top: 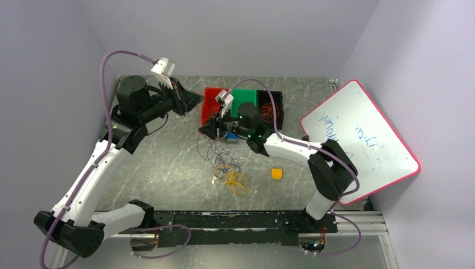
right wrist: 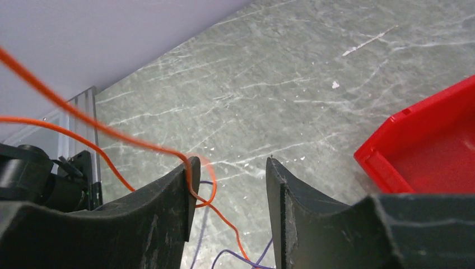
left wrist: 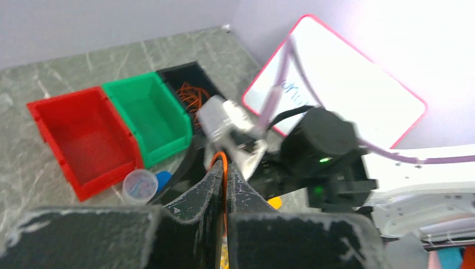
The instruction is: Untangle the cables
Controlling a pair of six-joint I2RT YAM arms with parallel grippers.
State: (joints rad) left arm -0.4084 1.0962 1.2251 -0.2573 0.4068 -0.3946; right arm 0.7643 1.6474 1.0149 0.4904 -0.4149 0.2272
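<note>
Overhead rear view; two close wrist views (red bin [top: 210, 101] shared).

Table [top: 168, 168]: grey veined stone look, smooth, mostly matt.
Red bin [left wrist: 67, 102], green bin [left wrist: 132, 84], black bin [left wrist: 180, 69]: moulded plastic, slight gloss.
Whiteboard [top: 358, 140]: glossy white face.
Left fingers [left wrist: 196, 207], right fingers [right wrist: 313, 224]: matt black, rough, edges scuffed pale.
Cables [top: 229, 175]: thin, smooth sheath.

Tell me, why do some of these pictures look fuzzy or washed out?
Left wrist view: glare bleaches the whiteboard and the corner beyond it, and the right arm is smeared. Right wrist view: the orange cable near the lens is soft, the table sharper. Top view: even light, but the tangled cables are barely resolved.
</note>
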